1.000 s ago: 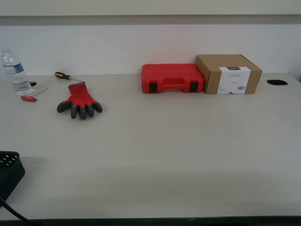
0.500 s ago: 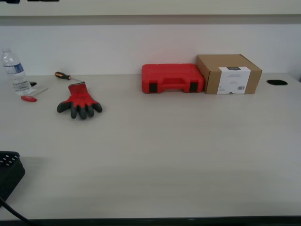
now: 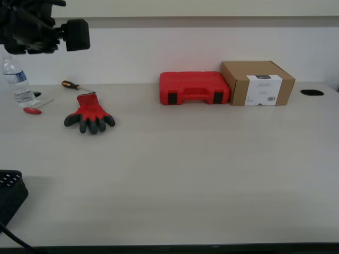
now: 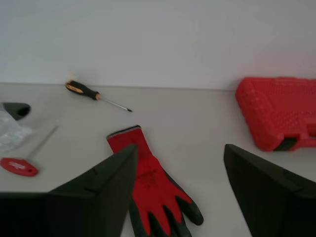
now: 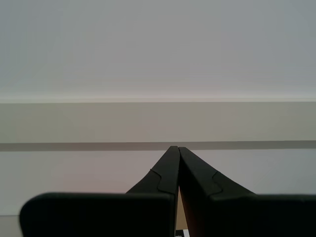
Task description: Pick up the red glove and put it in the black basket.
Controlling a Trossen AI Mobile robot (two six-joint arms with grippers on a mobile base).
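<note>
Exterior view: an arm (image 3: 39, 29) has just swung in at the upper corner on the exterior view's left, where none showed a moment ago, so we judge the reach for the red glove (image 3: 89, 116) is only beginning. The glove lies flat on the table (image 3: 185, 169), near a screwdriver (image 3: 70, 84) and a water bottle (image 3: 16, 80), well apart from the black basket (image 3: 10, 193) at the near edge.

First wrist view: our first pincer (image 4: 180, 170) stands wide open above the glove, red knit cuff away from us, dark coated fingers toward us.

Second wrist view: our second pincer (image 5: 177, 163) is closed and empty, facing the wall.
</note>
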